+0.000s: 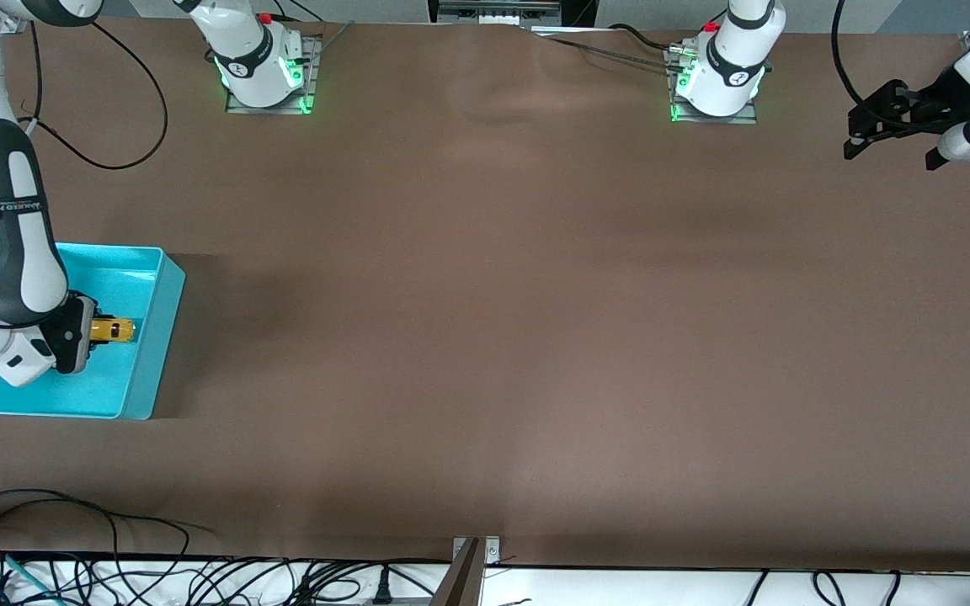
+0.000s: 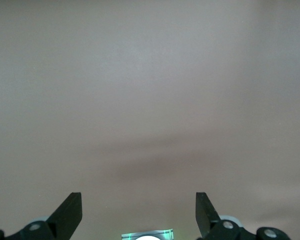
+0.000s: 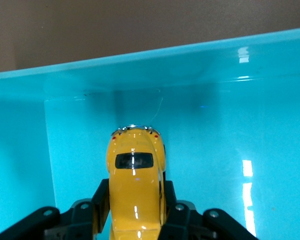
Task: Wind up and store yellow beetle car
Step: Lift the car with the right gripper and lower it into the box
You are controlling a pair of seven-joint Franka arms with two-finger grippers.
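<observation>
**Mia:** Where is the yellow beetle car (image 3: 135, 185)?

**Ben:** It is inside the turquoise bin (image 1: 157, 337). The bin sits on the brown desk (image 1: 493, 337), at the right arm's end.

**Mia:** Is something holding the car?

**Ben:** Yes. The right gripper (image 3: 135, 210) is down in the bin. Its black fingers (image 3: 101, 200) press on both sides of the car, one on each side. They are closed tight on it.

**Mia:** Which way does the car point?

**Ben:** One rounded end, with a small dark window, points at a wall of the bin. That end is near the wall, but I cannot tell if it touches. I also cannot tell if the wheels sit on the bin floor.

**Mia:** And the other arm?

**Ben:** The left arm waits. The left gripper (image 1: 893, 139) hangs in the air over the desk, well apart from the bin, at the left arm's end. Its fingers (image 2: 70, 212) are spread wide and hold nothing. Below them is just bare brown desk.

**Mia:** What else is there?

**Ben:** Black cables (image 1: 114, 572) lie along the desk edge closest to the front camera.
</observation>
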